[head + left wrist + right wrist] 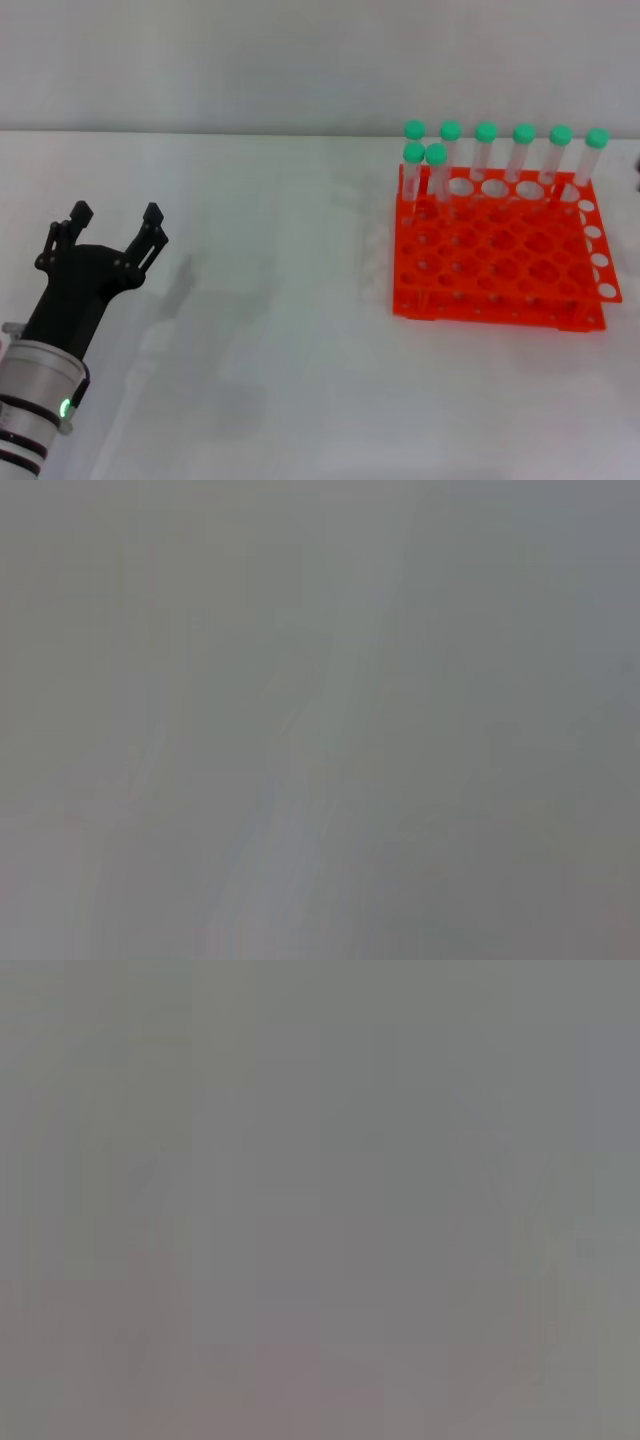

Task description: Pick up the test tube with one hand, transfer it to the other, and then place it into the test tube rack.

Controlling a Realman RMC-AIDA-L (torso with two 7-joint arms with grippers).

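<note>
The orange-red test tube rack (pixel 500 262) stands on the white table at the right of the head view. Several green-capped clear test tubes (pixel 486 150) stand upright in its far rows; they look alike, and I see none lying on the table. My left gripper (pixel 116 215), black on a silver-white arm with a green ring light, hovers over the table at the far left. Its fingers are spread open and hold nothing. It is well apart from the rack. My right gripper is out of view. Both wrist views show only flat grey.
The white table (pixel 290 330) runs from the left gripper to the rack, with a pale wall behind it. A small dark sliver (pixel 637 176) shows at the right edge, beside the rack.
</note>
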